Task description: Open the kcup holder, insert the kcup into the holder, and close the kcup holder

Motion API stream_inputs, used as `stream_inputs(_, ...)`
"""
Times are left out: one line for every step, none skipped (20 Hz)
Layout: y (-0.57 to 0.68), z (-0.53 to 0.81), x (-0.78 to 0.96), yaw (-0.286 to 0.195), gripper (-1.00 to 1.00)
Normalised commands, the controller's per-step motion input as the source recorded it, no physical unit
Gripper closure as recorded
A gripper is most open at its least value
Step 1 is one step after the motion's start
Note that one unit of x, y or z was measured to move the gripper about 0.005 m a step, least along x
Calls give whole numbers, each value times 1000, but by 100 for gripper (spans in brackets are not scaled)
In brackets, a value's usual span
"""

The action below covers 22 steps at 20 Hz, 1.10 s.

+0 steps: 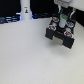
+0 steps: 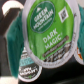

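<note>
The kcup holder (image 1: pixel 59 35) is a black box on the white table at the exterior view's right, with its tray slid out and round pod tops showing in it. My gripper (image 1: pixel 64 21) hangs right over the tray. It is shut on the kcup (image 2: pixel 47 32), whose green lid fills most of the wrist view. Teal-green fingers frame the lid on both sides. A second pod (image 2: pixel 30 67) with a teal-banded white lid sits in a slot just below the held one.
A tall white bottle-shaped thing (image 1: pixel 26 11) with a dark mark stands at the back, towards the exterior view's left. Dark clutter lines the back edge (image 1: pixel 10 19). The white tabletop (image 1: pixel 25 55) stretches in front of the holder.
</note>
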Motion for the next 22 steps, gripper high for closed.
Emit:
stream_inputs(-34,-194,20,-5,100)
stream_inputs(-26,-196,16,-6,100)
stream_inputs(-26,-223,13,-2,100)
stream_inputs(-28,-219,8,1,100)
stream_inputs(-35,-246,1,-1,100)
stream_inputs(-28,-243,-6,2,100)
stream_inputs(-18,-208,5,4,100)
stream_inputs(-12,-192,28,4,100)
stream_inputs(14,-234,30,14,100)
stream_inputs(105,-198,93,14,100)
stream_inputs(163,-179,88,28,100)
stream_inputs(156,-180,77,35,100)
stream_inputs(120,-169,86,49,100)
stream_inputs(112,-176,77,33,100)
stream_inputs(106,-183,94,27,100)
stream_inputs(115,-172,98,32,100)
stream_inputs(126,-133,99,37,100)
stream_inputs(142,-97,116,34,100)
stream_inputs(146,-61,110,36,100)
stream_inputs(154,11,92,39,-100)
stream_inputs(143,27,105,38,-100)
stream_inputs(134,99,106,45,-100)
